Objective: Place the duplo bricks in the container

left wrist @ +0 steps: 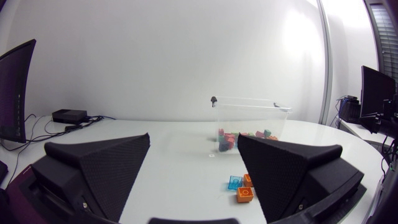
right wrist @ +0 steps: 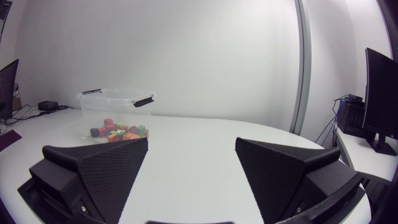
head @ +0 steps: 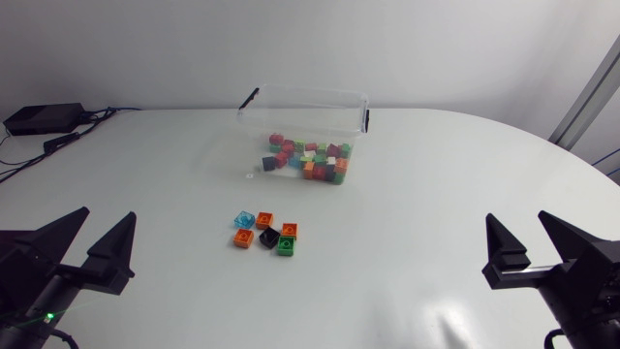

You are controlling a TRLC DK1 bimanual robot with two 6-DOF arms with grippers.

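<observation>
Six loose duplo bricks (head: 269, 237), one clear container (head: 254, 107) holding many more, one left gripper (head: 107, 214), one right gripper (head: 518, 216).

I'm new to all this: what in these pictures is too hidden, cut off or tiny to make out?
1. Binned bricks in the container: head view, piled together and too small to count.
2. Loose bricks: left wrist view, some are hidden behind the left gripper; only blue and orange ones show.
3. Right wrist view: the loose bricks are not seen at all, perhaps behind the right gripper.
</observation>
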